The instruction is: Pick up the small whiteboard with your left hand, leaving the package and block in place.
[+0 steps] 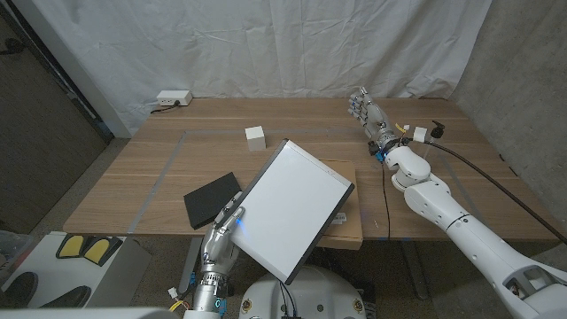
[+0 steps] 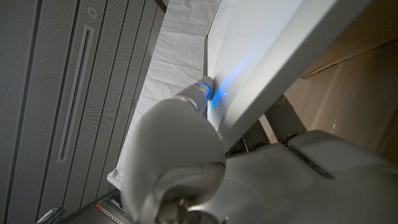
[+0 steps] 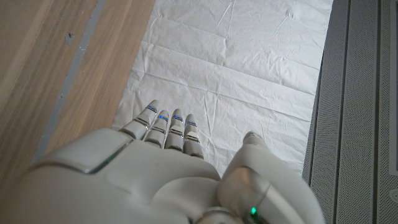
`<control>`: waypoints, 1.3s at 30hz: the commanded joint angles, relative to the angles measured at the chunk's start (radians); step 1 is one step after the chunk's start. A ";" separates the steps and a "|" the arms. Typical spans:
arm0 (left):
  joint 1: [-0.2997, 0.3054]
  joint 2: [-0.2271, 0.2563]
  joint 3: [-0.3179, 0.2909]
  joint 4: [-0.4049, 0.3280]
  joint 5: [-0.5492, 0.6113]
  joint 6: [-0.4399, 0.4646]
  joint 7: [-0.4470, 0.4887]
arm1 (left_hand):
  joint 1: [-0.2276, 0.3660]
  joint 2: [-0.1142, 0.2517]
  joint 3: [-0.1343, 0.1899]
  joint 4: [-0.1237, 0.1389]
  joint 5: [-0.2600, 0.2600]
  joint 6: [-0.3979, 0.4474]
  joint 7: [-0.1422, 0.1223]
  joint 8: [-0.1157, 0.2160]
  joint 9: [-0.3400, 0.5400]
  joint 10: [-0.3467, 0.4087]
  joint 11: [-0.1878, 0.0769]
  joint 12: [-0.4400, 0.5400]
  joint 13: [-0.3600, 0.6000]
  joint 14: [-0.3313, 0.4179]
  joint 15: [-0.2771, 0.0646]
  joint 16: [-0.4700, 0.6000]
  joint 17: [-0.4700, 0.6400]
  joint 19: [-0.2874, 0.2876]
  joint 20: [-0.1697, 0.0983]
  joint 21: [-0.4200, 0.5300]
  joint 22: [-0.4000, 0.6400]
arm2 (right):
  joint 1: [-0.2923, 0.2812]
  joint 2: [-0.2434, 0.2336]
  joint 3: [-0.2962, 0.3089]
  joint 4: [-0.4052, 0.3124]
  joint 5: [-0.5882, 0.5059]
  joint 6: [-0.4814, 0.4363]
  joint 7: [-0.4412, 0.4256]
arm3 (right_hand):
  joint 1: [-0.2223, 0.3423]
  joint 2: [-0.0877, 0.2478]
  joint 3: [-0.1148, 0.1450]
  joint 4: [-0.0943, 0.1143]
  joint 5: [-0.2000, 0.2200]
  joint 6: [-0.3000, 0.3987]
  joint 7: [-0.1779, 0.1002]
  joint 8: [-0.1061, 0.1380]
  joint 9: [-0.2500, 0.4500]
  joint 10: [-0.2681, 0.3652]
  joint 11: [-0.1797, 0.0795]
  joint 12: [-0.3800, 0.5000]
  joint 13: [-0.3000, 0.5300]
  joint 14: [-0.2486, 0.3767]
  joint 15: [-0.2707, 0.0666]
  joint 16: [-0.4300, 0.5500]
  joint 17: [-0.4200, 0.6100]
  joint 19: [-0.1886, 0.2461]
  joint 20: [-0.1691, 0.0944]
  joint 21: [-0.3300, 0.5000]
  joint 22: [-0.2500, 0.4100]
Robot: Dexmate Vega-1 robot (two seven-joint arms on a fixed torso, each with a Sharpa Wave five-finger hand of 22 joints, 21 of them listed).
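Note:
The small whiteboard (image 1: 295,210), white with a dark frame, is lifted off the table and tilted, its near corner toward the table's front edge. My left hand (image 1: 226,226) grips its left edge from below; in the left wrist view a fingertip (image 2: 204,92) presses against the whiteboard (image 2: 261,43). A small white block (image 1: 256,136) stands on the table behind it. A flat brown package (image 1: 344,202) lies under the board, partly hidden by it. My right hand (image 1: 368,111) is raised at the far right of the table, fingers together and holding nothing; the right hand (image 3: 168,180) faces the white backdrop.
A flat black pad (image 1: 211,198) lies on the table just left of the lifted board. A white power strip (image 1: 173,98) sits at the back left corner. Grey tape lines (image 1: 168,164) mark a rectangle on the wooden table (image 1: 133,177). A white cloth hangs behind.

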 commanded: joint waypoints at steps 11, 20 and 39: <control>0.016 0.051 -0.012 -0.057 0.061 -0.030 0.072 | -0.004 0.010 0.037 0.015 0.001 0.025 0.000 -0.002 0.005 0.022 -0.005 -0.002 0.007 0.022 -0.011 0.000 0.003 0.017 -0.003 -0.005 0.004 | 0.014 0.004 -0.005 0.002 0.000 -0.011 0.002 | 0.001 0.010 0.001 -0.002 -0.001 0.010 0.000 -0.003 0.004 0.008 0.003 0.006 0.006 0.003 -0.003 -0.001 0.002 0.008 0.003 -0.009 0.002; 0.007 0.068 -0.015 -0.067 0.064 -0.033 0.071 | -0.002 0.012 0.046 0.013 0.000 0.032 0.003 -0.004 0.006 0.025 -0.004 -0.005 0.008 0.029 -0.007 0.000 0.003 0.024 -0.007 -0.005 0.004 | 0.014 0.001 -0.003 -0.006 -0.005 -0.011 -0.005 | 0.001 0.010 0.000 -0.003 -0.002 0.011 0.000 -0.003 0.004 0.007 0.004 0.005 0.006 0.003 -0.003 -0.001 0.002 0.009 0.003 -0.011 0.002; 0.019 0.120 -0.064 -0.130 0.095 -0.016 0.108 | -0.010 0.010 0.058 0.016 -0.005 0.048 0.004 -0.006 0.007 0.033 -0.001 -0.010 0.009 0.032 -0.006 -0.004 0.003 0.028 -0.005 -0.010 0.004 | 0.024 0.003 0.000 -0.007 -0.011 -0.011 -0.013 | 0.001 0.011 -0.001 -0.004 -0.002 0.011 0.000 -0.003 0.004 0.009 0.003 0.006 0.006 0.003 -0.003 -0.001 0.001 0.012 0.003 -0.014 0.002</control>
